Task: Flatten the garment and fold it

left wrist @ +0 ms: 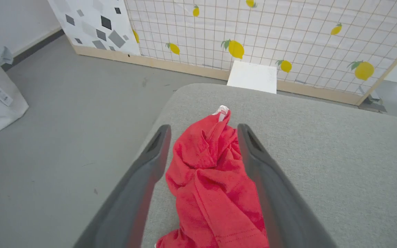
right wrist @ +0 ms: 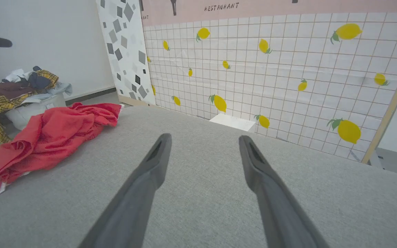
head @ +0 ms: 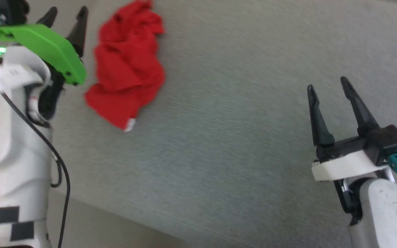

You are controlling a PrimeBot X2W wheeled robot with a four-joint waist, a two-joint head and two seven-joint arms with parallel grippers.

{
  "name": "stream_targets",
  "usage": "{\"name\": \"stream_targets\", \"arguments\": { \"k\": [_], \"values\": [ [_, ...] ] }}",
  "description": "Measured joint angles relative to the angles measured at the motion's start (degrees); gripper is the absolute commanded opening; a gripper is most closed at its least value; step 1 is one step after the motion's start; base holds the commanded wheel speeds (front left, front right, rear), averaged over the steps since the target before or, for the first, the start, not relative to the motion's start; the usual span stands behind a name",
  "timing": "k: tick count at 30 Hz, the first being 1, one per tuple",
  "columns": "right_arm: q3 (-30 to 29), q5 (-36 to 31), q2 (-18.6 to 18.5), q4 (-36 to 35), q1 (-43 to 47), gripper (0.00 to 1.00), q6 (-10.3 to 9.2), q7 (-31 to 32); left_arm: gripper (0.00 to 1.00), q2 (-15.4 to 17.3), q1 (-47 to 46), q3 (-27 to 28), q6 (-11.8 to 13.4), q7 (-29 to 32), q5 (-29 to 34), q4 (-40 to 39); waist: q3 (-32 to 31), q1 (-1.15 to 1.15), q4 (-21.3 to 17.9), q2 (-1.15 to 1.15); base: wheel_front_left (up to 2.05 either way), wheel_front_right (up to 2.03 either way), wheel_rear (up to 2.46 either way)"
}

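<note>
The garment (head: 126, 65) is a crumpled heap of bright red fabric on the grey surface (head: 240, 131), at the upper left of the head view, with a small white tab at its near corner. My left gripper (head: 67, 15) hovers open just left of the heap. In the left wrist view the garment (left wrist: 212, 186) lies between and beneath the two spread fingers (left wrist: 150, 162), with no grip on it. My right gripper (head: 326, 86) stands open at the right, far from the cloth, nothing between its fingers. From the right wrist the garment (right wrist: 50, 137) lies at the far left.
The grey padded surface ends in a rounded edge (left wrist: 171, 100) near the garment, with grey floor (left wrist: 64, 137) beyond. A lemon-print grid screen (right wrist: 288, 75) stands behind, a small white box (left wrist: 252, 76) at its foot. A basket of clothes (right wrist: 22, 93) sits on the floor.
</note>
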Motion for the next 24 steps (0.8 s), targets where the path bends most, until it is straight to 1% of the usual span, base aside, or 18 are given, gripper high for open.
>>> {"name": "stream_targets", "arguments": {
  "k": [2,5,8,11,13,14,15,16,17,19,22,24],
  "values": [
    [-0.1,0.4,0.0,0.3,-0.9,1.0,0.0,-0.5,1.0,0.5,-1.1,0.6,0.2,3.6,-1.0,1.4,1.8,0.0,-2.1,0.0,0.0,0.0,0.0],
    [0.0,0.9,0.0,1.0,-2.2,1.0,0.0,-1.1,1.0,0.5,-1.3,0.8,1.5,9.4,-3.0,3.6,4.5,0.0,-5.4,0.0,0.0,0.0,0.0],
    [0.3,1.4,0.1,2.3,-2.8,1.0,0.0,-1.6,1.0,0.1,-0.6,1.3,4.3,14.8,-4.0,6.0,7.0,0.0,-8.7,0.0,0.0,0.0,0.0],
    [0.1,2.0,0.4,3.4,-2.9,1.0,0.0,-2.0,1.0,-0.5,2.0,1.9,6.8,19.6,-5.7,8.2,8.8,0.0,-11.6,0.0,0.0,0.0,0.0],
    [-0.4,2.3,0.5,4.3,-2.9,1.0,0.0,-2.1,1.0,-0.2,3.1,2.9,8.2,21.4,-6.8,8.0,9.6,0.0,-13.3,0.01,0.0,0.0,0.0],
    [-0.6,2.3,0.6,4.6,-2.9,1.0,0.0,-2.2,0.74,0.4,3.2,3.1,8.5,22.6,-7.0,7.6,9.9,-0.01,-14.1,0.0,0.0,0.0,0.0],
    [-0.9,2.3,0.7,4.9,-2.9,1.0,0.0,-2.2,0.4,0.8,3.3,3.3,8.7,23.3,-7.0,7.2,10.1,-0.01,-14.7,0.01,0.0,0.0,0.0],
    [-1.3,2.3,0.7,5.3,-2.9,1.0,0.0,-2.3,0.11,1.6,3.8,3.4,8.7,23.7,-7.0,6.5,10.2,-0.01,-15.3,0.01,0.0,0.0,0.0],
    [-1.6,2.3,0.8,5.6,-2.8,1.0,0.0,-2.3,0.0,2.2,4.4,3.5,8.6,23.1,-6.7,5.8,10.0,-0.01,-15.8,0.0,0.0,0.0,0.0],
    [-2.1,2.3,0.8,6.0,-2.7,1.0,0.0,-2.4,0.0,3.3,6.0,2.8,8.2,19.3,-4.9,4.9,9.3,-0.01,-16.3,0.0,0.0,0.0,0.0],
    [-2.5,2.3,0.9,6.3,-2.0,1.0,0.0,-2.5,0.0,4.0,8.4,2.3,8.3,9.6,-0.5,4.0,7.6,0.0,-17.0,0.0,0.0,0.0,0.0],
    [-2.9,2.3,1.0,6.5,-1.0,1.0,0.0,-2.5,0.0,4.7,9.2,2.2,9.0,1.6,2.6,3.1,6.0,0.0,-17.3,0.0,0.0,0.0,0.0]
  ]
}}
